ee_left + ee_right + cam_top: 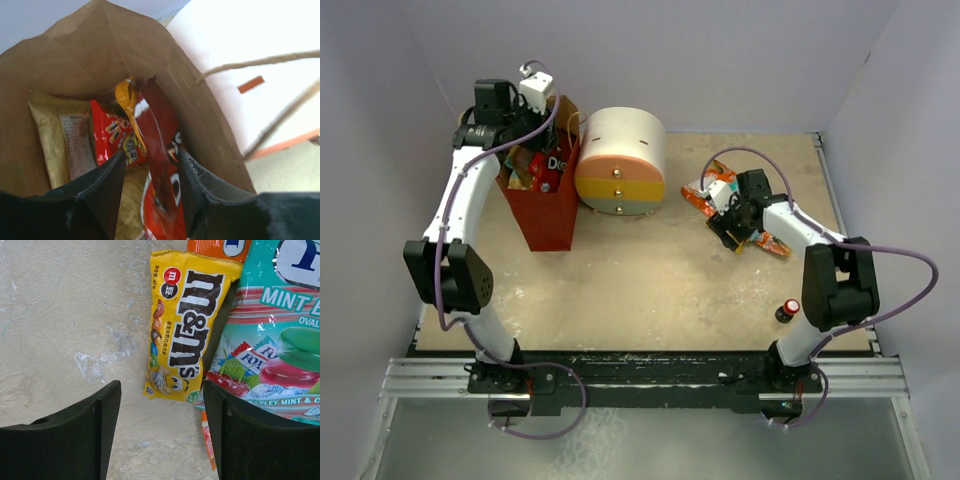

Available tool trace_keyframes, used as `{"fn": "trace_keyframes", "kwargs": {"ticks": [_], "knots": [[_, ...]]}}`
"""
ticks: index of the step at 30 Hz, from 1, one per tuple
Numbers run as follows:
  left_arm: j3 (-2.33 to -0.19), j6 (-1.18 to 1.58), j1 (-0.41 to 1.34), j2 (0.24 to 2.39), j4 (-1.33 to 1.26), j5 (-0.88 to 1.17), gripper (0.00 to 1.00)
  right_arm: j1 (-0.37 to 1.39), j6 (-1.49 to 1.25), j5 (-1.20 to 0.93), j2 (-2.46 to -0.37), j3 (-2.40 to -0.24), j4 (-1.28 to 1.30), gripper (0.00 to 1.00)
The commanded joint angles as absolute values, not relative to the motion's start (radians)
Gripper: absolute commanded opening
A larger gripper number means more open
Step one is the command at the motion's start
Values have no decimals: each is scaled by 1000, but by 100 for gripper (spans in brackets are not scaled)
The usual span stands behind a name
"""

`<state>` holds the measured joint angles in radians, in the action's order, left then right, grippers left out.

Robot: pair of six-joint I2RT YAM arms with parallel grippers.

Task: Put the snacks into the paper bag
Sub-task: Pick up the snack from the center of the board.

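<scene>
The left claw sits inside the paper bag with the red Doritos bag between its fingers; I cannot tell if it pinches. Lifting could drag that out. The right claw hangs wide over the M&M's packet and might snag the mint bag.

Your top camera sits high at the near edge, looking down over the whole table. Left wrist camera stares close into the paper bag; right wrist close down on snacks. Top shows both.
</scene>
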<state>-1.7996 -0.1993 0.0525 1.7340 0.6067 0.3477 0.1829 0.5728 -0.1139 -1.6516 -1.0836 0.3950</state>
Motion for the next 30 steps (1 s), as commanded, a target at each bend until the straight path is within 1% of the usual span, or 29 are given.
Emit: {"fn": "trace_keyframes", "kwargs": {"ticks": [1,3,5,9,12,16,20,21,22,27,30], "knots": [[-1904,-176,48,1805,544,360,43,181,585,-94,-1667,-1123,385,68],[-1930,-164,50,1846,550,374,31,182,585,-94,-1672,-1124,381,68],[-1950,-154,53,1882,557,386,23,182,585,-95,-1679,-1124,380,68],[-1987,-119,60,1943,553,411,12,181,599,-106,-1701,-1119,380,66],[-2028,-83,68,1987,555,442,10,182,599,-105,-1734,-1121,362,64],[-2093,-37,72,2040,573,502,9,183,595,-127,-1769,-1126,361,59],[-2111,-8,72,2043,550,548,9,183,593,-161,-1778,-1130,378,52],[-2111,-5,72,2039,541,559,10,184,593,-170,-1777,-1133,384,49],[-2110,-6,72,2032,536,573,14,184,596,-181,-1775,-1135,394,46],[-2082,-59,69,1966,537,559,46,184,602,-235,-1746,-1158,444,31],[-2042,-126,69,1900,525,488,60,184,610,-275,-1714,-1176,466,22]]}}
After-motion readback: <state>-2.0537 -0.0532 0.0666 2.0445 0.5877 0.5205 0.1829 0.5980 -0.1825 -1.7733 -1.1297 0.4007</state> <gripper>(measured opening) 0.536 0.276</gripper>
